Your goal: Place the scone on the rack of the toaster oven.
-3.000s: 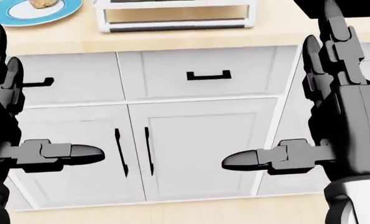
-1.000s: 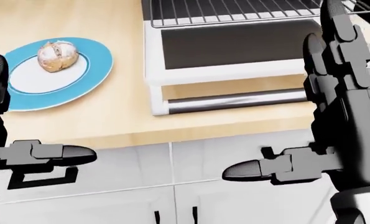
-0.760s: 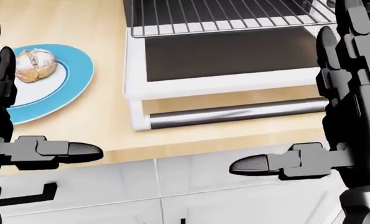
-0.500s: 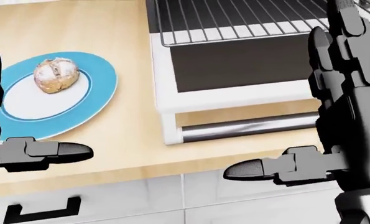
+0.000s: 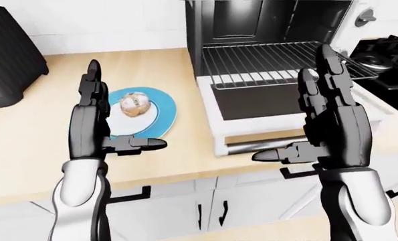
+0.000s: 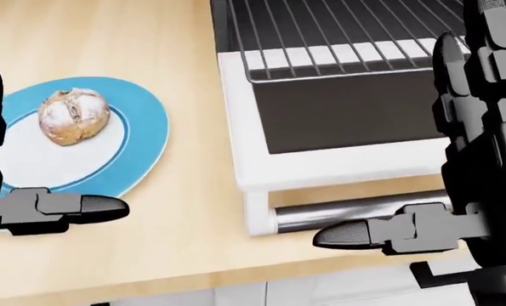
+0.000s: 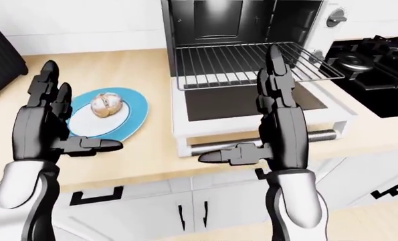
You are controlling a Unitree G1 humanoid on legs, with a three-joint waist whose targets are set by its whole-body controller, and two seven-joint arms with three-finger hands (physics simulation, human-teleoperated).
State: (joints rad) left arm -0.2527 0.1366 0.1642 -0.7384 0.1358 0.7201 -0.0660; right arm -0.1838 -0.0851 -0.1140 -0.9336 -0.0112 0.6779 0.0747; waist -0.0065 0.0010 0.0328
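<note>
Blue plate (image 6: 142, 137) on the counter (image 6: 184, 210) holds the scone (image 6: 72, 116), both hands open and empty, left hand (image 5: 91, 120) nearest, right hand (image 5: 332, 125) by the rack (image 5: 279, 57): a clumsy pinch could crumble or skid it off.

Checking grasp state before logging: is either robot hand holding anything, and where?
Nothing held. Left robot hand and right robot hand are open; the scone sits on its plate.

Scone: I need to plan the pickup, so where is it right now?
In the head view the scone sits at the left on the blue-rimmed plate on the wooden counter, left of the open toaster oven.
</note>
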